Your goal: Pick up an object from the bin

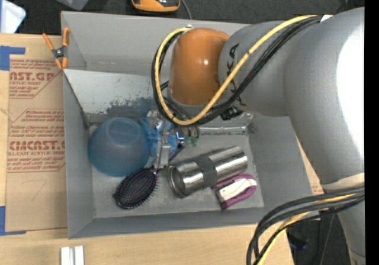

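The end effector [164, 141] hangs low in the grey metal bin [106, 45], beneath the arm's orange cover; I cannot tell whether it is open or closed. It is at the right rim of a round blue plastic bowl [118, 145], with the handle of a black oval hairbrush [136, 189] just on its near side. To the right a shiny steel tumbler [207, 172] lies on its side, and a purple-and-white object [238, 191] is beside that.

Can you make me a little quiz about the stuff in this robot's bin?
1. True or false: the blue bowl lies at the camera view's left of the bin.
2. What lies just below the gripper in the view? A) black hairbrush B) yellow ball C) red car
3. Fill in: beside the shiny metal cup lies a thing coloured white and ____.
Key: 1 true; 2 A; 3 purple.
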`<state>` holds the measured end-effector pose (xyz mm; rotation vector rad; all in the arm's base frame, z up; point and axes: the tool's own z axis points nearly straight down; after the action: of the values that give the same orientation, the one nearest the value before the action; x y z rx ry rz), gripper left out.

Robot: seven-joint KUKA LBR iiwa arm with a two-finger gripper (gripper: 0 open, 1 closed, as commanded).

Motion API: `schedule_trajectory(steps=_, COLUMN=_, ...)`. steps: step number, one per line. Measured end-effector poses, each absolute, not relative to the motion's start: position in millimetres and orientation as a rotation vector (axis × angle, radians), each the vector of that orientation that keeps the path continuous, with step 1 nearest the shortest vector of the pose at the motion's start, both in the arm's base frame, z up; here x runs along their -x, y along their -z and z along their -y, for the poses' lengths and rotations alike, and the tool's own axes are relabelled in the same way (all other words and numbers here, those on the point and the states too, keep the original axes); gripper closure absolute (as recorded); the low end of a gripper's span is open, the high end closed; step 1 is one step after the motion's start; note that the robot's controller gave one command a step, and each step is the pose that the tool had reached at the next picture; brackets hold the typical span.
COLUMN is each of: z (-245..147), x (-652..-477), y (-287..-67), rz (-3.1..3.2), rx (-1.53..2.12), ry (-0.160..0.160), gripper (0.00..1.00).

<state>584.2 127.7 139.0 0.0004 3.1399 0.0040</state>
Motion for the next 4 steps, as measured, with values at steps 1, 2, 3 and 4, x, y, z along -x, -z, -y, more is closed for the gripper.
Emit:
schedule_trajectory(steps=1, z=-128, x=-584.2, y=-139, rz=-3.14, rx=0.0, ry=-0.004, gripper=0.0)
schedule_trajectory(steps=2, z=-89, x=-533.8, y=-91, rz=-3.125, rx=0.203, ry=-0.008, gripper=0.0)
schedule_trajectory(steps=3, z=-80, x=-547.1, y=-79, rz=-3.12, rx=0.259, ry=-0.014, gripper=0.0)
schedule_trajectory(steps=4, z=-79, x=-537.4, y=-73, rz=-3.119, rx=0.173, ry=-0.014, gripper=0.0)
